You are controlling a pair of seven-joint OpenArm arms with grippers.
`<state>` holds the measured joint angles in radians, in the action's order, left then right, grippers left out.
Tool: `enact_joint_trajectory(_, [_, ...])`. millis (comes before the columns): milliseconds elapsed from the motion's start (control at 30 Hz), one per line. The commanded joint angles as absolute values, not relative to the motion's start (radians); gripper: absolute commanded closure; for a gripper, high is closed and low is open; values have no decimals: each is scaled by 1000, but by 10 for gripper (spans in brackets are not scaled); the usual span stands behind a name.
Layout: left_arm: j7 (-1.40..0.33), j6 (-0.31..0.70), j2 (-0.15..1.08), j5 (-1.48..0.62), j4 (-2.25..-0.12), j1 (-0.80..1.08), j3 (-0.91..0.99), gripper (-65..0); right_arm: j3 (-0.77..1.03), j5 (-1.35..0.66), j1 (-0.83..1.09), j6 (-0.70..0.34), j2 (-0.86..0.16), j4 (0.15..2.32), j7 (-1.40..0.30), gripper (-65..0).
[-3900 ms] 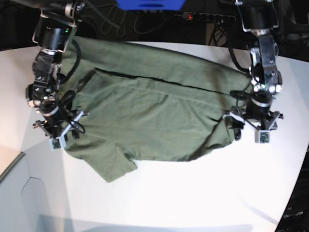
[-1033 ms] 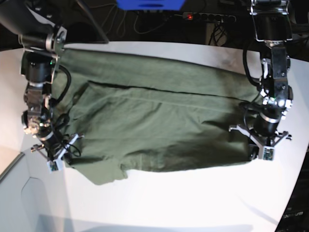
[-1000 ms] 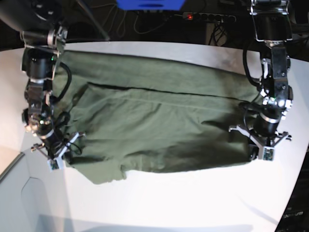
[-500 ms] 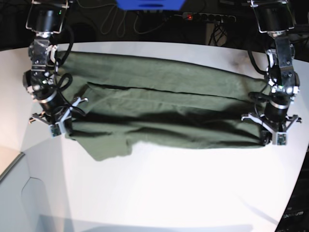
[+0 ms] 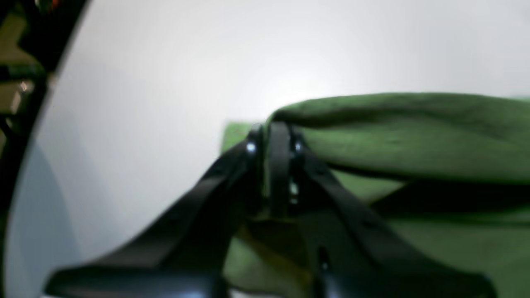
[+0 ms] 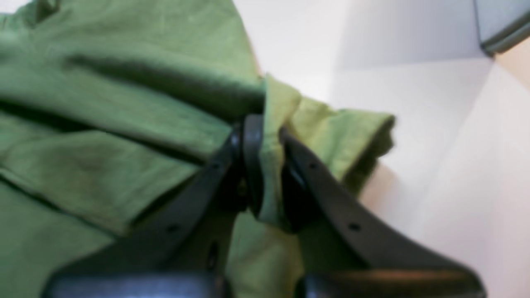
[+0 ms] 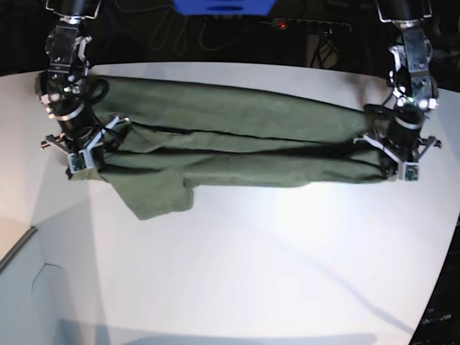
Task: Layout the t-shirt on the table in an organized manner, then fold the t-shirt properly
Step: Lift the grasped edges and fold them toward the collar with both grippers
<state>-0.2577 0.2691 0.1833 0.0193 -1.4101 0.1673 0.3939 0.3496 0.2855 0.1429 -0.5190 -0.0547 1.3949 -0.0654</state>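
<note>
- Big white counter (image 7: 237, 259), dark clutter and cables behind it.
- The t-shirt (image 7: 237, 140) lies along the far side as a long band, one sleeve (image 7: 154, 198) flopping toward the near edge.
- Right hand (image 6: 265, 165) is pinching a bunched fold of fabric.
- Left hand (image 5: 273, 165) looks nearly pressed together on the hem; can't tell if it's gripping.
- Risk: if that corner slips, the fold probably skews.

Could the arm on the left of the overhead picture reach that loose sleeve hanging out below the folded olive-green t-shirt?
Probably yes, but not right now. The sleeve lies bare on the white table, close to the right gripper, with nothing over it. That gripper is clamped on the olive-green t-shirt's edge, so it must let go first.
</note>
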Motion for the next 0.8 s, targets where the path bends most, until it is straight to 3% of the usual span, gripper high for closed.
enact_joint_trajectory(0, [-228,266,189,15,-1435,171,398,-112,349,275,133,-518,-64,1412,-36,0])
enact_joint_trajectory(200, [-222,266,188,15,-1484,252,398,-360,351,277,133,-518,-58,1414,-36,0])
enact_joint_trajectory(333, [-222,268,194,15,-1535,282,401,-453,351,277,133,-518,-58,1414,-36,0])
enact_joint_trajectory(567, [-225,268,186,1,-1529,231,510,-467,348,277,133,-518,-58,1414,-36,0])
enact_joint_trajectory(767, [-231,269,213,-142,-1394,165,542,-467,346,277,133,-518,-56,1414,-36,0])
